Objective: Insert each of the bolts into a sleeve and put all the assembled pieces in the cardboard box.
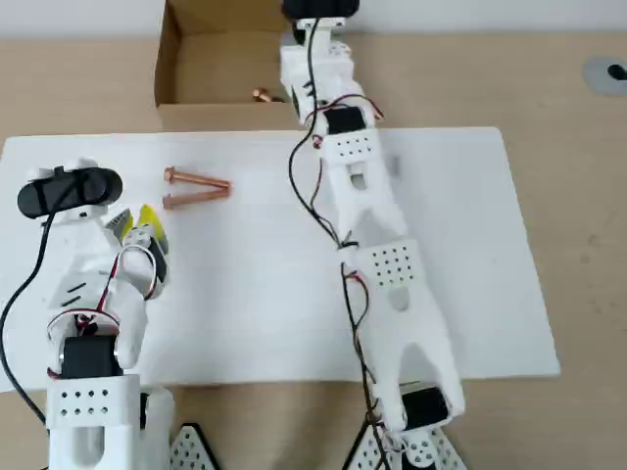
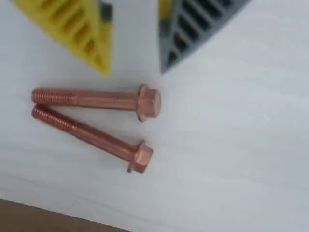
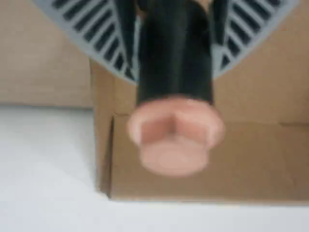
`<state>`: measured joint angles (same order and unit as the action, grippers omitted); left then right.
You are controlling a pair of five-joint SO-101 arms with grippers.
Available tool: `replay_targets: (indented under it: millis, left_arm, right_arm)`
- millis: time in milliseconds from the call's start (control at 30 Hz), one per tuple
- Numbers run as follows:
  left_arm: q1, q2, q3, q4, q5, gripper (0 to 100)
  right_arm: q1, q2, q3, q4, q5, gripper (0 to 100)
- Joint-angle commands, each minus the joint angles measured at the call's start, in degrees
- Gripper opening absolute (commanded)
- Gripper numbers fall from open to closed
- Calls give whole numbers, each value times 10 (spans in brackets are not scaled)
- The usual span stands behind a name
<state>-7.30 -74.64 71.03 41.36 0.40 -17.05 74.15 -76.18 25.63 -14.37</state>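
Two bare bolts [image 2: 96,99] beside left fingers [image 2: 77,29], parted, empty. Right fingers [image 3: 87,29] clamp one sleeved bolt [image 3: 175,77] at one cardboard box [image 1: 171,69].

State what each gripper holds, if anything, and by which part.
The right gripper grips an assembled piece by its black sleeve; bolt head sticks out. The left gripper holds nothing.

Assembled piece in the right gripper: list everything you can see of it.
The assembled piece is a matte black sleeve, plastic or rubber by its look, with a copper-coloured bolt inside. Just the bolt's flanged hex head shows, protruding from the sleeve's end toward the wrist camera; the shank is hidden. The right gripper is shut on the sleeve, with a grey ribbed finger on each side. The cardboard box lies behind it in the wrist view. Nothing but the gripper visibly touches it.
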Motion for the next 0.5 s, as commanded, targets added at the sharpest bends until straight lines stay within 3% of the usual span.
replay_targets:
  millis: [0, 467]
  left_arm:
    - [-6, -3, -4, -3, 4, 71]
    - [-9, -4, -8, 28, 4, 71]
  right_arm:
    - [17, -11, -47, 2, -4, 9]
    - [20, 40, -48, 67, -4, 9]
